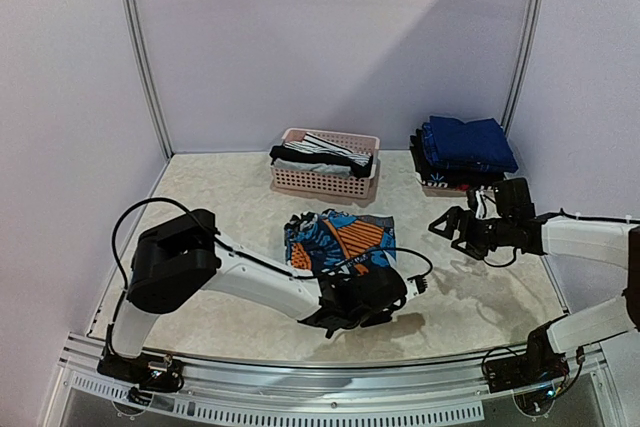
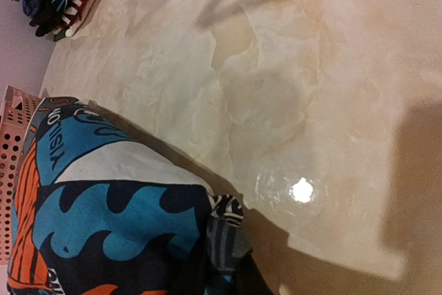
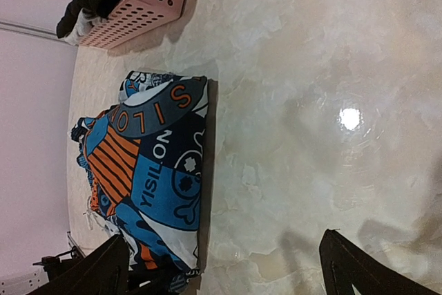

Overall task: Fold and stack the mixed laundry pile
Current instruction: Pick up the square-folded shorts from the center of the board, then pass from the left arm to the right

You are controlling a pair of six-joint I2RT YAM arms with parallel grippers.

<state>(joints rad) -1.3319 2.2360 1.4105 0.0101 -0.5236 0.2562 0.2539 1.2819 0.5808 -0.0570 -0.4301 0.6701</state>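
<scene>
Showing "YISILON" lettering: patterned garment [image 3: 148, 170] on table [image 3: 311, 67], right claw [image 3: 224, 238] wide.

Left arm [image 1: 255, 285]: white links, bulky black joint housings [image 1: 172, 259], thin black cable [image 1: 122, 227] looping off shoulder. Right arm [image 1: 590, 240]: same white-and-black build. Right gripper [image 3: 226, 240]: fingers [image 3: 103, 271] dark, wedge-shaped.

Left claw [image 1: 345, 294] fingertips out of sight

Lilac walls [image 1: 330, 37] surround a glossy beige marbled tabletop [image 1: 220, 207] showing glare [image 2: 302, 190].
</scene>
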